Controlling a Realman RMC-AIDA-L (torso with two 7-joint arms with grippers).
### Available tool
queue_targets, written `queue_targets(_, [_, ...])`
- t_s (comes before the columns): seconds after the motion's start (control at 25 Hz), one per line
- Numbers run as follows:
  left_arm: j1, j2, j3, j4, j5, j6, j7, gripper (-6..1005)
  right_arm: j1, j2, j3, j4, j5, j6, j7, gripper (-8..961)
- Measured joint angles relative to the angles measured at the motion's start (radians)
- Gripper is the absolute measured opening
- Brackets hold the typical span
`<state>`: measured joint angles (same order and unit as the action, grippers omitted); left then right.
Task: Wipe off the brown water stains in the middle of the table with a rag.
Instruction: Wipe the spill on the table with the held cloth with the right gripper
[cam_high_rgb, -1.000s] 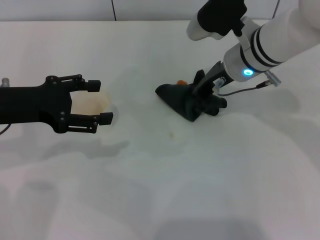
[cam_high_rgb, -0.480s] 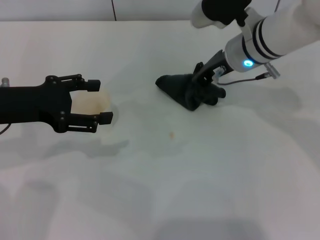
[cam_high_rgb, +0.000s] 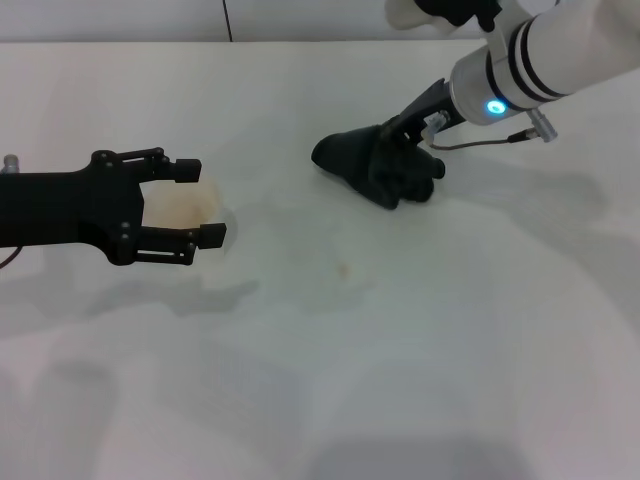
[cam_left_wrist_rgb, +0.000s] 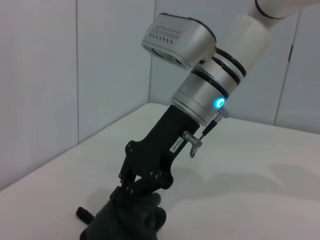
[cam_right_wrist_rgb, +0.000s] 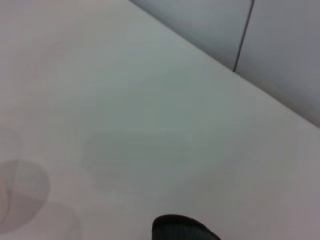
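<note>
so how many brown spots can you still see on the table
1: a small faint brown spot on the table, nearer the robot than the rag under the right gripper. More may be hidden beneath the rag. The left gripper hovers by a cup.

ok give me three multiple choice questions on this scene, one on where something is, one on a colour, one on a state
1. Where is the rag?
A. under the right gripper, on the table
B. inside the cup
C. in the left gripper

2. What colour is the rag?
A. white
B. black
C. yellow

3. How are the left gripper's fingers?
A. shut on the rag
B. shut on a sponge
C. open, around the cup

Answers: 1 A, the head view shows the right gripper pressed into the rag on the table. 2 B, the rag is dark black cloth. 3 C, the fingers stand apart either side of the cup.
</note>
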<state>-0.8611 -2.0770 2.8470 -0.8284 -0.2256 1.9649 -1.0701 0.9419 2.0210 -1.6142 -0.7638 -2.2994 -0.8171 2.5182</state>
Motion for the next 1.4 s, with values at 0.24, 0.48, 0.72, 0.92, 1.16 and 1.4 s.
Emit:
queue_targets(0.24, [0.001, 0.000, 0.000, 0.000, 0.000, 0.000, 0.000, 886, 0.001, -0.001, 0.012, 0.011, 0.000, 0.002, -0.001, 21])
queue_targets(0.48, [0.003, 0.000, 0.000, 0.011, 0.000, 0.000, 0.004, 886, 0.006, 0.003, -0.007, 0.040, 0.001, -0.021, -0.008, 21])
queue_targets(0.72, [0.004, 0.000, 0.000, 0.024, -0.001, -0.001, 0.006, 886, 0.001, 0.006, -0.061, 0.038, 0.019, -0.044, -0.002, 22])
queue_targets(0.92, [0.007, 0.000, 0.000, 0.025, -0.001, -0.001, 0.006, 886, -0.014, 0.007, -0.091, 0.009, 0.039, -0.056, -0.003, 22])
queue_targets(1.16, [0.008, 0.000, 0.000, 0.025, -0.001, -0.001, 0.007, 886, -0.028, 0.006, -0.091, -0.035, 0.039, -0.087, -0.001, 22])
queue_targets(1.4, [0.007, 0.000, 0.000, 0.025, -0.003, 0.000, 0.007, 886, -0.018, 0.007, -0.092, -0.037, 0.039, -0.158, -0.001, 23])
